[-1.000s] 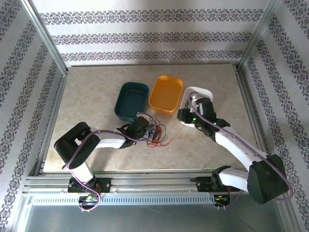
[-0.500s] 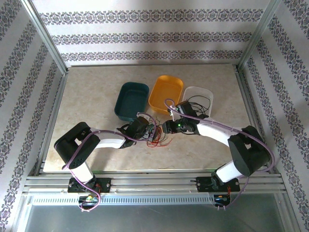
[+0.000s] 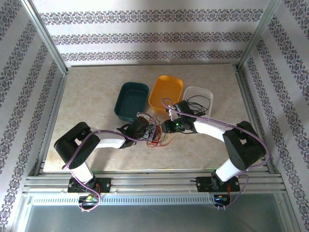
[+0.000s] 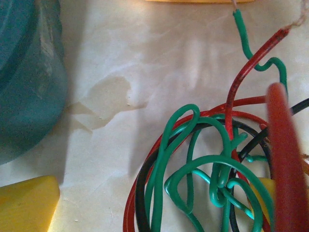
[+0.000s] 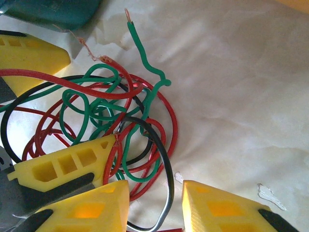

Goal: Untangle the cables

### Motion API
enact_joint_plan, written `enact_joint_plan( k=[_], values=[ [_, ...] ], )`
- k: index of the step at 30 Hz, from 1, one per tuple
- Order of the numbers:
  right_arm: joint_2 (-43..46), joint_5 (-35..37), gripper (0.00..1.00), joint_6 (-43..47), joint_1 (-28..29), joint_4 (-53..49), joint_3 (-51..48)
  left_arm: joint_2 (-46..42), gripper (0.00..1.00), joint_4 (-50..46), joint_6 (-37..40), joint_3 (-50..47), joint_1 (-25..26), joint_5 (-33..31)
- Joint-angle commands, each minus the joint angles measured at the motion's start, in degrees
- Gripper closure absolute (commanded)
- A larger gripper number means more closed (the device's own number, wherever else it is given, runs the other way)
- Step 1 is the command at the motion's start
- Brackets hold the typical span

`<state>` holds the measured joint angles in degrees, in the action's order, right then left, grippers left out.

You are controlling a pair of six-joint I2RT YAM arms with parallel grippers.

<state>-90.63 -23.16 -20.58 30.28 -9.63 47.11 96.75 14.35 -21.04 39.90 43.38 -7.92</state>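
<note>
A tangle of red, green and black cables (image 3: 157, 136) lies on the table in front of the trays. My left gripper (image 3: 147, 129) is at its left side, open, with one yellow finger (image 4: 24, 203) left of the green and red loops (image 4: 193, 174) and the other partly hidden behind them. My right gripper (image 3: 168, 126) is at the tangle's right side, partly open (image 5: 154, 210). A black cable loop (image 5: 166, 188) runs between its yellow fingers (image 5: 227, 208). The left gripper's fingers (image 5: 63, 166) show among the wires (image 5: 120, 121). A separate black cable (image 3: 199, 102) lies in the white tray.
Three trays stand just behind the tangle: teal (image 3: 131, 99), orange (image 3: 166, 92) and white (image 3: 211, 94). The teal tray's wall (image 4: 24, 72) is close to the left gripper. Bare tabletop lies in front and to both sides.
My right arm swung left from over the white tray down to the tangle's right side; a black cable now shows in that tray. The left arm has not moved.
</note>
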Motion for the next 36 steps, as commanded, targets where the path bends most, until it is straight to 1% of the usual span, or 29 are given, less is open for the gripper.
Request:
enact_joint_plan(
  k=[1,4,6,11,17,20,25,30,34,36],
  values=[
    [-1.1,1.3,0.67,0.9,0.7,-1.0,1.4,-0.3,0.01,-2.3,0.7,-0.6,-0.6,-0.1],
    [-1.4,1.7,0.71,0.8,0.8,-1.1,1.4,-0.3,0.01,-2.3,0.8,-0.6,-0.6,-0.1],
    [-1.4,2.0,0.76,0.8,0.8,-1.0,1.2,-0.2,0.01,-2.3,0.9,-0.5,-0.6,0.1],
    [-0.8,3.3,0.93,0.4,0.8,-0.8,0.8,0.2,0.01,-2.5,0.9,-0.2,-0.6,0.1],
    [2.9,9.1,0.99,-1.1,0.8,0.2,0.2,0.5,0.01,-2.7,1.0,0.3,-0.6,0.5],
    [6.4,14.1,1.00,-1.8,0.8,0.4,0.2,0.7,0.01,-2.8,1.1,0.5,-0.6,0.6],
    [14.2,25.7,1.00,-2.5,0.8,0.7,0.7,0.6,0.01,-2.8,1.0,0.3,-0.6,0.6],
    [21.8,35.4,1.00,-1.9,0.7,1.5,1.0,0.5,0.01,-2.3,1.0,-0.2,-0.6,0.4],
    [26.5,41.1,1.00,-0.4,0.6,1.4,1.4,0.5,0.01,-2.1,0.9,-0.4,-0.6,0.4],
    [28.4,42.4,1.00,0.2,0.2,1.4,1.6,0.5,0.01,-2.1,0.9,-0.5,-0.6,0.3]
  ],
)
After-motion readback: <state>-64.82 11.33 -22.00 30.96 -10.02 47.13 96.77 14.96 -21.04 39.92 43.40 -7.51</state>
